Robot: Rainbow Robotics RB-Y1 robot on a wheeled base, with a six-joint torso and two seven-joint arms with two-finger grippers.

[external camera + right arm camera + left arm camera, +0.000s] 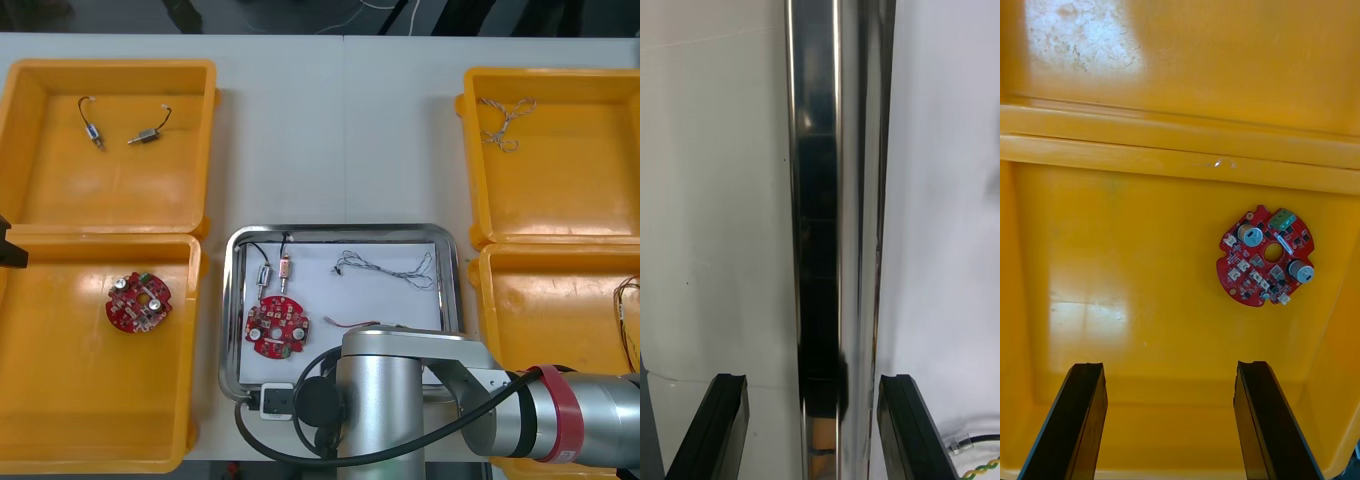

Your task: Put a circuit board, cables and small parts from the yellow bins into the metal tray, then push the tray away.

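While the right arm lay across the near edge of the metal tray (340, 229), the right hand (812, 379) stood wide. Its two black fingers (722, 427) were astride the tray's shiny rim, one over the bare table (340, 130) and one over the white inside, neither touching the metal. Just beside the inner finger lay the end of a green and yellow cable (352, 323). Inside the tray rested a round red circuit board (277, 328) near the left corner, two small metal parts (265, 279) with black leads just beyond it, and a thin twisted cable (385, 265) towards the far right. The left hand (1169, 367) hung wide too, holding nothing, over the near-left yellow bin (60, 400). A second circuit board (139, 302) lay flat on that bin's floor, beyond the fingertips and apart from them. Two more metal parts (145, 137) sat in the far-left bin (60, 180). A pale twisted cable (505, 120) lay in the far-right bin (570, 180), and cable ends (630, 320) showed at the edge of the near-right bin (560, 330).
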